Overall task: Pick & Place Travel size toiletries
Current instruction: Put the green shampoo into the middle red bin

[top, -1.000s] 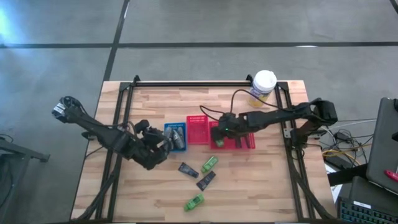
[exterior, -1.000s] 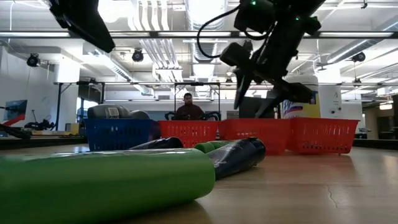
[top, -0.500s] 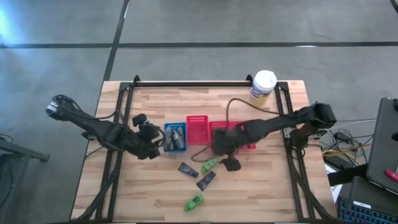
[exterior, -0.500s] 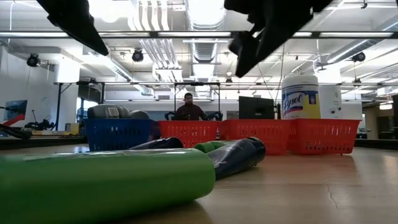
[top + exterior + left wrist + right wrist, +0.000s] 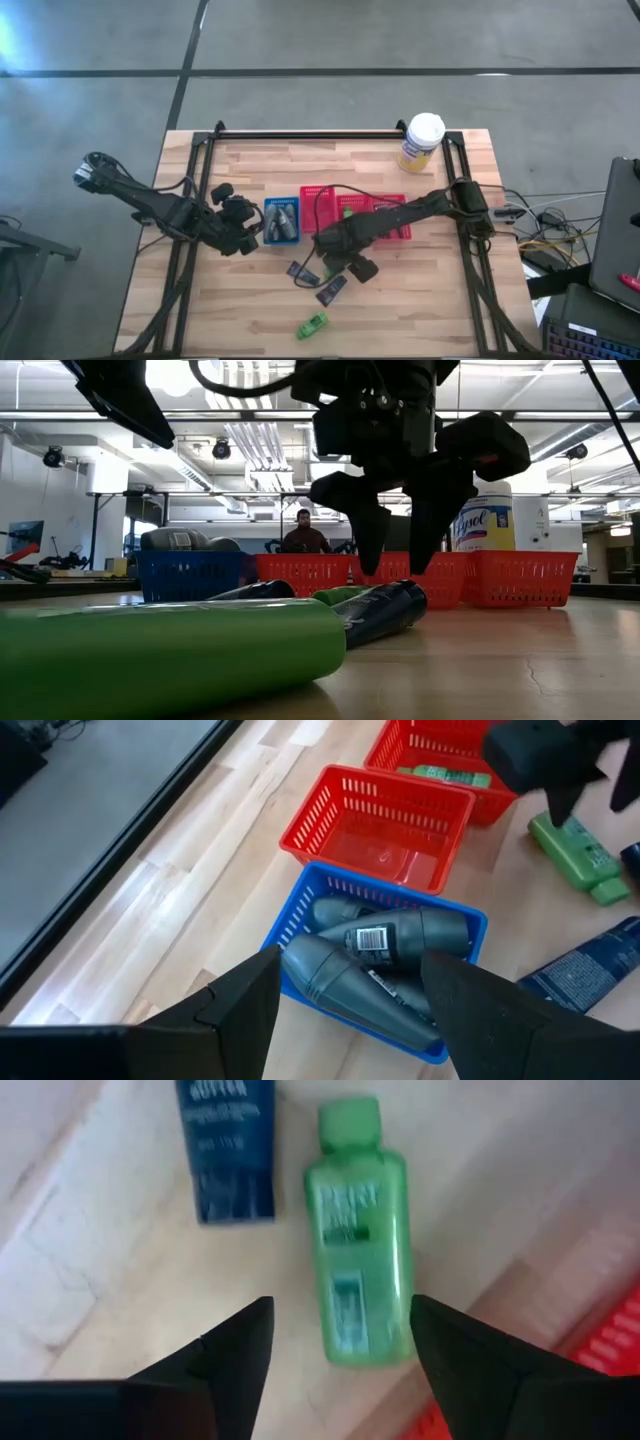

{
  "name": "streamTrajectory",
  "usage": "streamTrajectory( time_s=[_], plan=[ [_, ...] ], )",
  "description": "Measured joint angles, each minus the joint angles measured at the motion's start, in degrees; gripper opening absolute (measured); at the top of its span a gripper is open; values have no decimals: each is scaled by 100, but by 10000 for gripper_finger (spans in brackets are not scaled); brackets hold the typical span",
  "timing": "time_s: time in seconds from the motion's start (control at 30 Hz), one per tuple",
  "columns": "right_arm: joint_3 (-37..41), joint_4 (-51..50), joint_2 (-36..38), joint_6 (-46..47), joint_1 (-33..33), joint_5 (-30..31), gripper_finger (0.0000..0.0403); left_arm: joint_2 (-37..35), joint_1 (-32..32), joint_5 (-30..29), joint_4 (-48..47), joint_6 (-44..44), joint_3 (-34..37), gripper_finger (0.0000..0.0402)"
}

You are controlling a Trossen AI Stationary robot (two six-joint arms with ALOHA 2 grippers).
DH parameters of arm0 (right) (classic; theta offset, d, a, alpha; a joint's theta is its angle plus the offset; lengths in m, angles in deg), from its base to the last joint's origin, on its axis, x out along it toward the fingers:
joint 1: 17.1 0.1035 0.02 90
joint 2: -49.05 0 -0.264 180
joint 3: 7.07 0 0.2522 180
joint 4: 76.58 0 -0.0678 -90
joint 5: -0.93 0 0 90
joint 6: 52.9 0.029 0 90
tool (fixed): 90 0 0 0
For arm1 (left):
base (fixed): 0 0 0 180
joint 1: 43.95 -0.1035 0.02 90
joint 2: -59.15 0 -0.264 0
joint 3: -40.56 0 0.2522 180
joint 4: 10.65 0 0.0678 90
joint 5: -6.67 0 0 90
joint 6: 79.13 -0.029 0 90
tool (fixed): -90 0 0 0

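Observation:
My right gripper (image 5: 340, 1370) hovers open just above a bright green little bottle (image 5: 358, 1230) lying flat on the wood, one finger to each side of it and touching nothing. A dark blue flat pack (image 5: 225, 1150) lies beside that bottle. In the high view the right gripper (image 5: 338, 258) covers this bottle. Another dark pack (image 5: 331, 290) and a second green bottle (image 5: 312, 324) lie nearer the table's near edge. My left gripper (image 5: 350, 1020) waits open beside the blue tray (image 5: 300, 920), which holds grey oval bottles (image 5: 380, 945).
Three red mesh trays (image 5: 320, 206) (image 5: 398, 228) stand right of the blue tray (image 5: 282, 220); the middle one holds a green bottle (image 5: 440, 775). A white-capped jar (image 5: 422, 140) stands at the far right corner. A person (image 5: 303, 532) sits in the room beyond.
My right gripper has swung from above the middle red tray toward the table's near-left and come down over the green bottle beside the dark packs, staying open. My left gripper has drawn back slightly toward the far edge, beside the blue tray.

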Motion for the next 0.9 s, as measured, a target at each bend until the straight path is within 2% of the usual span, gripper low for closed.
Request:
streamTrajectory(
  time_s=[0.2,0.43,0.63,0.73,0.9],
  plan=[
    [11,441,-28,151,-4,178,226,0,0,-9,-1,162,0,245],
    [306,912,-89,-213,32,202,262,2,0,-29,14,170,0,245],
    [339,921,-290,-140,36,344,284,2,0,-36,31,186,2,246],
    [342,854,-316,-40,36,328,266,4,0,-52,34,202,2,246],
    [347,822,-278,-21,36,285,188,4,0,-65,34,208,2,245]
  ],
)
